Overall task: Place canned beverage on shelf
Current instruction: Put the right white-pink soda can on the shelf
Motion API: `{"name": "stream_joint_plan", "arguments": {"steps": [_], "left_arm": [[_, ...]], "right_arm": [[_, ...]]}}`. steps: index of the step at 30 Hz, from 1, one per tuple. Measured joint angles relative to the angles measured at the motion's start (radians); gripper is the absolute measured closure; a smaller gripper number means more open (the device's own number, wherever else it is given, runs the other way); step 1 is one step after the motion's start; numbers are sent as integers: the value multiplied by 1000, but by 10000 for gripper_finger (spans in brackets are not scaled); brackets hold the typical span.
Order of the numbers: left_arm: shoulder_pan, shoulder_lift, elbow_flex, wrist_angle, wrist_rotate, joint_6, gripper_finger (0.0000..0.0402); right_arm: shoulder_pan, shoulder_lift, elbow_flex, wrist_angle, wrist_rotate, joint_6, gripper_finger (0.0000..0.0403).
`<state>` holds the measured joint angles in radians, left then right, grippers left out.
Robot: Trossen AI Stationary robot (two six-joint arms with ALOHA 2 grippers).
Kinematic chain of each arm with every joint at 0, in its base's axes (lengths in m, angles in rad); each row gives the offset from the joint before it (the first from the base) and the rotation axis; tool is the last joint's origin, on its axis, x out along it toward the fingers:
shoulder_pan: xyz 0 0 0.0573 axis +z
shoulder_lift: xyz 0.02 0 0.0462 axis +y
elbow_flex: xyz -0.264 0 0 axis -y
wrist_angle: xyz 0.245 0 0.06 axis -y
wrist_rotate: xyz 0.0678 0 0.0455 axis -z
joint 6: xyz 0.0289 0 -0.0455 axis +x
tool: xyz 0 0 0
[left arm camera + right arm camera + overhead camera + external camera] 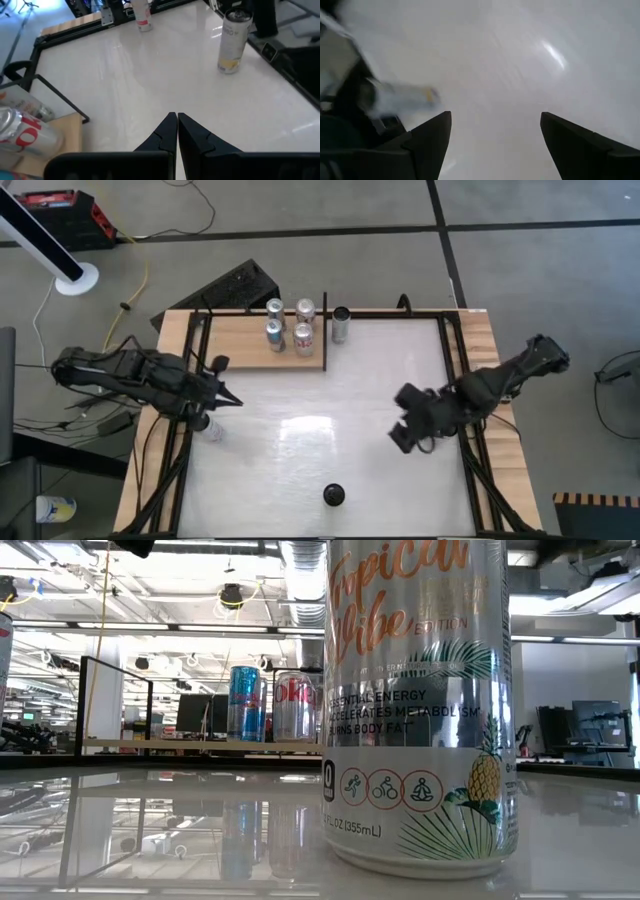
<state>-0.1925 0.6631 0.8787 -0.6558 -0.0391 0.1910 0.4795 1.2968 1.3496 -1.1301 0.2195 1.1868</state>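
Four cans already stand on the shelf (240, 340), a flat light wood-grain board edged with thin black bars at the far end of the table (330, 440), grouped near its right end; a fifth, silver can (341, 325) waits just off that edge on the white surface. Still to go, as I judge it, are the pineapple-printed can (334, 496) at the near edge, right up against the low camera, and another can (211, 426) by the left arm. So the job looks partly done, with at least two or three cans left. The cans are slim aluminium cylinders, shiny and printed, one blue and silver (246, 703), one with red lettering (294, 705). The tabletop is glossy white and mirrors the ceiling lights. The right hand (412, 418) hangs over the right middle of the table with its dark fingers spread wide, holding nothing. The left hand (228, 398) waits at the left side, fingers pressed together and empty.
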Motion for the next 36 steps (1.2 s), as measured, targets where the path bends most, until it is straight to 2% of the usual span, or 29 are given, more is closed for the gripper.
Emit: {"name": "stream_joint_plan", "arguments": {"steps": [6,15,22,31,36], "left_arm": [[0,37,0,-1,0,69,401],[0,43,0,27,2,127,402],[0,44,0,27,5,146,402],[0,44,0,22,6,142,401],[0,44,0,23,6,141,401]], "right_arm": [[138,-1,24,-299,-21,360,74],[255,0,22,-444,-20,660,75],[258,0,1,-443,-32,660,75],[254,-2,-28,-440,-15,488,75],[220,-21,-97,-441,-94,388,75]]}}
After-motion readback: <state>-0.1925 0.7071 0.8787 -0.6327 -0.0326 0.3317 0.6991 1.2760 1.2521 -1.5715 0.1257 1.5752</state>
